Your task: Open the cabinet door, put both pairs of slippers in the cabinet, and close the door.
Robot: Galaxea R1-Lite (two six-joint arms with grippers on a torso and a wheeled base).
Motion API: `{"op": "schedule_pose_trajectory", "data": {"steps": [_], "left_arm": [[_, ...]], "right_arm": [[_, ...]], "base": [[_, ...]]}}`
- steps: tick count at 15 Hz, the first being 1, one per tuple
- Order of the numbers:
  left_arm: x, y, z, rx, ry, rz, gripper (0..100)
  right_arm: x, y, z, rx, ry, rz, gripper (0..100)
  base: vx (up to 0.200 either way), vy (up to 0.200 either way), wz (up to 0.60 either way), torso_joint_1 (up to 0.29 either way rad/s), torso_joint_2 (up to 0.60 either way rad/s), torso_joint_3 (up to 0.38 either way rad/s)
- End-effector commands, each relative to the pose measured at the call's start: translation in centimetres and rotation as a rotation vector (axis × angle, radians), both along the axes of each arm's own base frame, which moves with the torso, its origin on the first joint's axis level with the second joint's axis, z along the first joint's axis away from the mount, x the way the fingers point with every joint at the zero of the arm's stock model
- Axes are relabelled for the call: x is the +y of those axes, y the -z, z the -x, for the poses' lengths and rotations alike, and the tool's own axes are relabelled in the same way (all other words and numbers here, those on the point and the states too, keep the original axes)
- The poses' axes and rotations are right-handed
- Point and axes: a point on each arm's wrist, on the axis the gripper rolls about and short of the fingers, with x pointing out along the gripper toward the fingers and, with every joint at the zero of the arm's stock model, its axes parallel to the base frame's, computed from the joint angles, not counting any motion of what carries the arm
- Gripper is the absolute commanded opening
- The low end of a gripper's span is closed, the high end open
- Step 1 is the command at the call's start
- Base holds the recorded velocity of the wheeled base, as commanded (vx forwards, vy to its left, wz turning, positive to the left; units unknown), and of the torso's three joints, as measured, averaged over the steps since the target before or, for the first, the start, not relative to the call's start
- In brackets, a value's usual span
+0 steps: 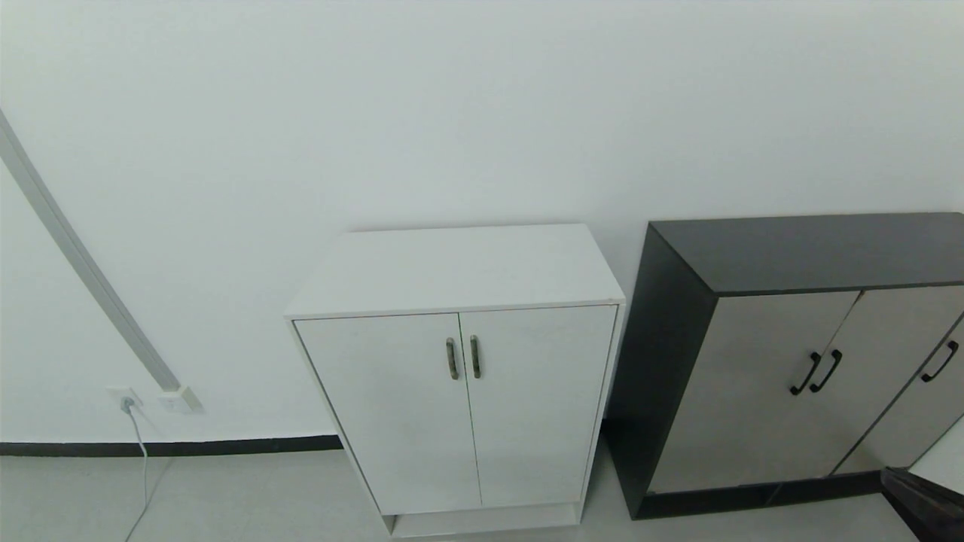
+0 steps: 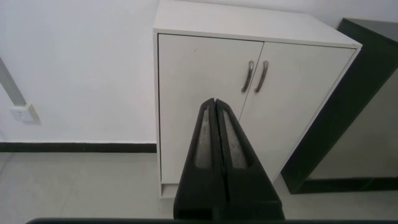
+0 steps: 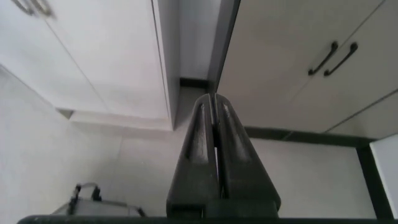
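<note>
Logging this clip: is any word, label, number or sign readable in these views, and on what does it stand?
None can be read. The white cabinet, the dark cabinet and the wall socket show no print, label or number.

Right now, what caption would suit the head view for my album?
A closed white two-door cabinet stands against a white wall, beside a black cabinet.

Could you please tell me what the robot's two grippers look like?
The left gripper and the right gripper look alike: matte black, each with two long fingers tapering from a broad base to a narrow tip, with a greyer strip along each finger.
</note>
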Motion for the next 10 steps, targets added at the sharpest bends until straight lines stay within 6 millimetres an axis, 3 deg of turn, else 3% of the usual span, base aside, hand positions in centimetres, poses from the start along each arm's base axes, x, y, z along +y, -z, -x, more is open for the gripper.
{"op": "schedule_pose_trajectory", "data": {"steps": [1,5,10], "left_arm": [[0.0,0.0,0.0,0.001,0.0,0.0,0],[0.0,0.0,0.0,0.0,0.0,0.001,0],[0.0,0.0,0.0,0.0,0.0,0.001,0]], "right_arm": [[-0.4,-0.4,1.5,-0.054,-0.017,-0.016,0],[-0.6,0.3,3.3,-0.028,-0.122,-0.014,0],[-1.1,2.9,6.5,0.126,-0.287,0.012,0]], "base": [[0.0,0.0,0.0,0.0,0.0,0.0],[0.0,0.0,0.0,0.0,0.0,0.0],[0.0,0.0,0.0,0.0,0.0,0.0]]}}
